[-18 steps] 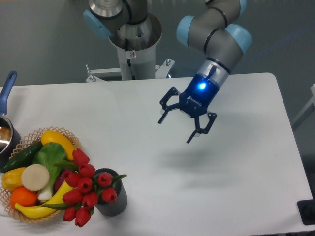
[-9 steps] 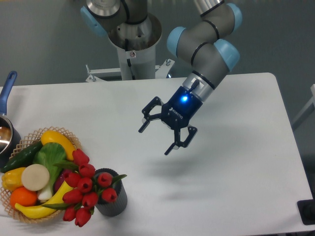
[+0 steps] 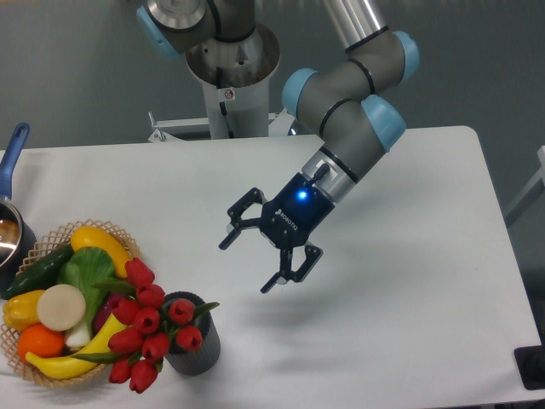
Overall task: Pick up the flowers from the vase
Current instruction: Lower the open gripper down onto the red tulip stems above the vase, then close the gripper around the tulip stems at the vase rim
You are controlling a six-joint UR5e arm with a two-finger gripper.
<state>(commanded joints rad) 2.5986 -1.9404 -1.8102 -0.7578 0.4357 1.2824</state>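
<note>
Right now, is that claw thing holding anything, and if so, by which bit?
Nothing is held. The gripper hangs open and empty above the table, and the flowers are in the vase, apart from it.

The table is showing a smooth, matt white top that is taking soft shadows. The arm is looking like matt grey metal with smooth pale blue plastic caps at its joints. The gripper is showing black, slightly glossy fingers that look like hard plastic or coated metal. The vase is looking ribbed, dark grey and matt. The flowers at its 9 o'clock side are shining a little, like smooth plastic. The basket is looking like rough woven wicker. The pot handle is looking like smooth blue plastic.
</note>
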